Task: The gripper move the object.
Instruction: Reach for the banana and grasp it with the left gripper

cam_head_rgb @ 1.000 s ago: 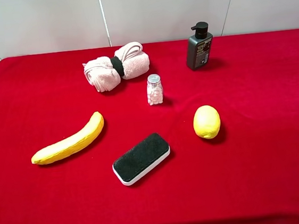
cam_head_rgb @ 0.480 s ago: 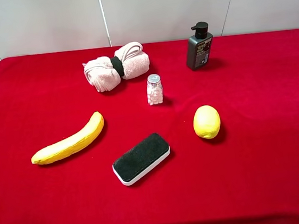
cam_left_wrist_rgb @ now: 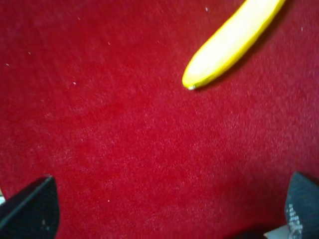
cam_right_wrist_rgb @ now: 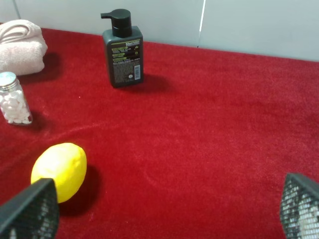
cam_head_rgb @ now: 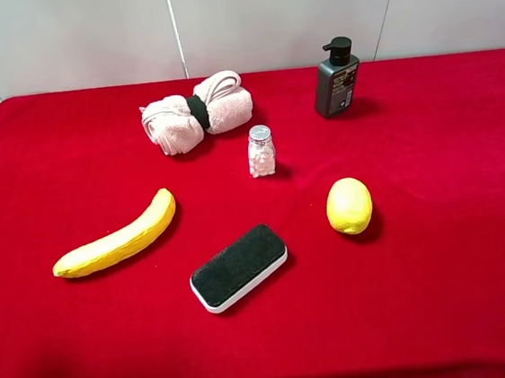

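Biggest worry, I'm guessing, is the grab point. The left pincer [cam_left_wrist_rgb: 164, 209] is hanging over bare red felt surface [cam_head_rgb: 442, 268], jaws spread wide with nothing between them. The long curved matte yellow banana [cam_head_rgb: 118, 242] is lying well ahead of it, so only one tapered end [cam_left_wrist_rgb: 229, 42] is showing in the left wrist view. If the pincer is closing on that narrow end instead of the fat middle, the smooth curved body is probably going to swivel or squirt out sideways.

Second thing: the flat black-topped white-edged eraser block [cam_head_rgb: 239, 267] is sitting near the banana's right end, a bit nearer to us, so a sloppy sweep could be knocking into it.

The round yellow lemon [cam_head_rgb: 349, 205] is sharing the same colour, but it's lying well apart to the right, ahead of the right pincer [cam_right_wrist_rgb: 164, 209], which is also gaping wide and gripping nothing. So a mix-up is looking unlikely to me.

The banana itself is resting flat on the left-near part of the surface, one tip pointing left and the rest running off far-right. It's looking plasticky and toy-like, evenly yellow, thicker through the middle and longer than anything else out there. Nothing is touching it.
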`<state>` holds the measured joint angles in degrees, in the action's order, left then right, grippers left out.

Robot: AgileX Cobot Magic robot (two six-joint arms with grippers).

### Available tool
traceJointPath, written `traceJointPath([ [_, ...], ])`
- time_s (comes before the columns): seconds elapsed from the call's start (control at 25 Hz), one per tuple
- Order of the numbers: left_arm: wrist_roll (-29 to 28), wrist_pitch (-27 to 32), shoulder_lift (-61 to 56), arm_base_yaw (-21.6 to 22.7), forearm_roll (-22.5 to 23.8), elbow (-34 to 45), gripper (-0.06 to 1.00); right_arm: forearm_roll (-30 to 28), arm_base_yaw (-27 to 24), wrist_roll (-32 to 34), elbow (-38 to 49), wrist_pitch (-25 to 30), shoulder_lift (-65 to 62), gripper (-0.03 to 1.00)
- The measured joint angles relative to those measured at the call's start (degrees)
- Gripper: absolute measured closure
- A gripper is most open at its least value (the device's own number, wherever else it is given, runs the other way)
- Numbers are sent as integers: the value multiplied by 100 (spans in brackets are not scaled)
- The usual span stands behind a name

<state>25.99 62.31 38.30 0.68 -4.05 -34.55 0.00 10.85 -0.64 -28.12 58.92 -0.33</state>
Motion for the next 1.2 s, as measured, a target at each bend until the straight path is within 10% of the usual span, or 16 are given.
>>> traceJointPath([
  [1.2, 747, -1938, 3055, -1839, 405, -19, 7, 0, 0, 0, 0, 0, 0, 27],
])
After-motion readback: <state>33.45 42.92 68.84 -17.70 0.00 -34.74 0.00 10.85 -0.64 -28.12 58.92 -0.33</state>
